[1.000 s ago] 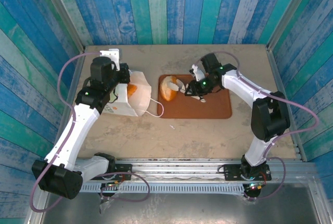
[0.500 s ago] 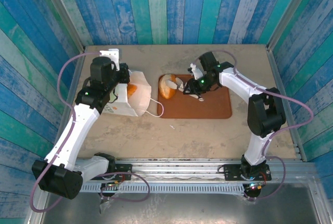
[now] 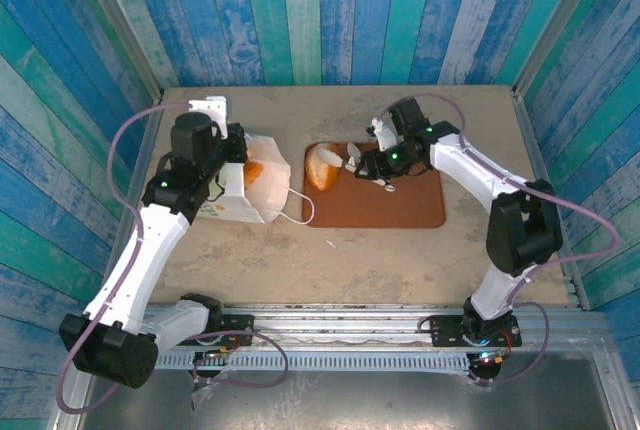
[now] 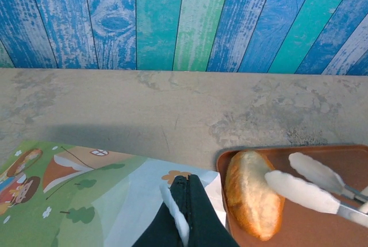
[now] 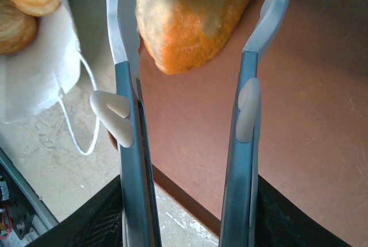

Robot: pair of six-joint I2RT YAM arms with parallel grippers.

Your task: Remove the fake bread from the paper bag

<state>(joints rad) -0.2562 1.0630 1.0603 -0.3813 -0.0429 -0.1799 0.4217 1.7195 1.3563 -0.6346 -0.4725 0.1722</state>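
Backing out crookedly, our spread right gripper could drag the golden oblong toy loaf by the tips of its tongs; our left gripper pinches the white printed paper bag.

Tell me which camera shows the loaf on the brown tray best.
Left wrist: nearly the whole loaf shows, lying on the tray. Right wrist shows it close but cropped; the top view, small.

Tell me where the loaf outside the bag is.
Top view, centre: the loaf lies on the brown tray at its left end, between the paper bag and the right gripper.
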